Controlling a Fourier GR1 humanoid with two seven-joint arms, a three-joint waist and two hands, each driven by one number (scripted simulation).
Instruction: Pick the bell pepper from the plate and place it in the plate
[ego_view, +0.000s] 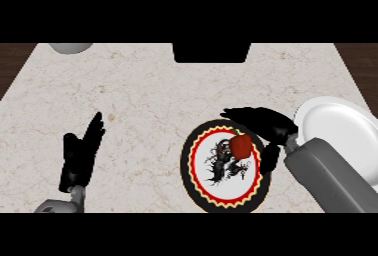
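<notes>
The pale marble tabletop (148, 100) carries everything, and the patterned plate (189, 165) with its black rim and red and yellow zigzag ring serves as the landmark here. The grey right forearm (328, 175) comes in from the lower right of that plate and slants up toward its upper right edge. A plain white plate (336, 125) lies just to the right of the patterned one, partly covered by the forearm; it looks like the place to put the pepper. The right hand (262, 121) hangs over the patterned plate's upper right rim, its fingers bent in an arch pointing left and the thumb (272, 159) hanging apart below them, so the hand is spread and nothing is pinched. The left hand (80, 152) rests well to the left of the patterned plate, fingers straight and upright. The red bell pepper (240, 146) sits on the patterned plate's upper right part, in the gap under the arched fingers and beside the thumb. The step in hand seems to be the grasp, with the lift not yet begun. The next move likely calls for lowering the hand, closing fingers and thumb round the pepper, then carrying it right to the white plate.
</notes>
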